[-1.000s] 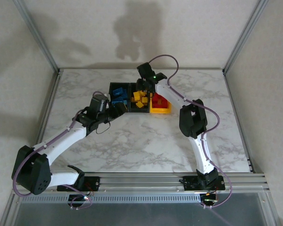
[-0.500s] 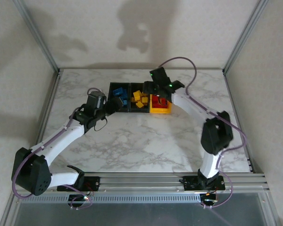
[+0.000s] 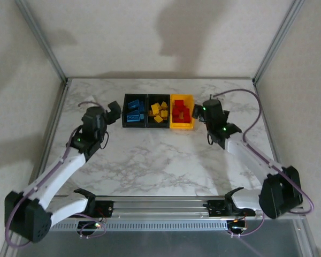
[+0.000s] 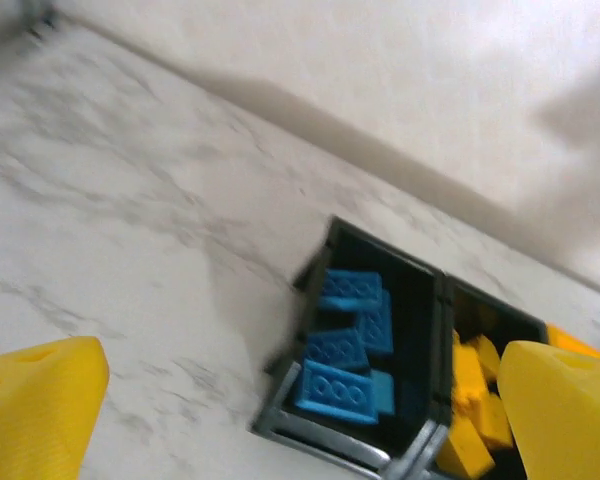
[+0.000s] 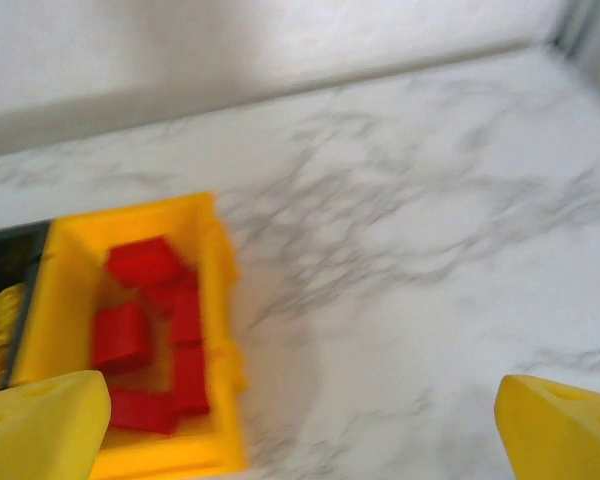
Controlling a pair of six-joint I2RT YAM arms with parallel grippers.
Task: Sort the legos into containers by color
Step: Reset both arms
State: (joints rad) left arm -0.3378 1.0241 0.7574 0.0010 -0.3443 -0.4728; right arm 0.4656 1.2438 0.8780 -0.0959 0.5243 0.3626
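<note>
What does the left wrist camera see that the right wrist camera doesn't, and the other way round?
Left wrist camera: blue legos in a black bin. Right wrist camera: red legos in the yellow-orange bin. Both: some yellow legos, the marble table, and their own yellow fingertips spread wide with nothing between.

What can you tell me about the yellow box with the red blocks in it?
The yellow-orange bin is small, rectangular and open-topped, seemingly plastic, standing upright on the marble table toward its far edge. It sits at the right end of a row of three, its left side against a black bin. Several red legos lie jumbled inside it.
</note>
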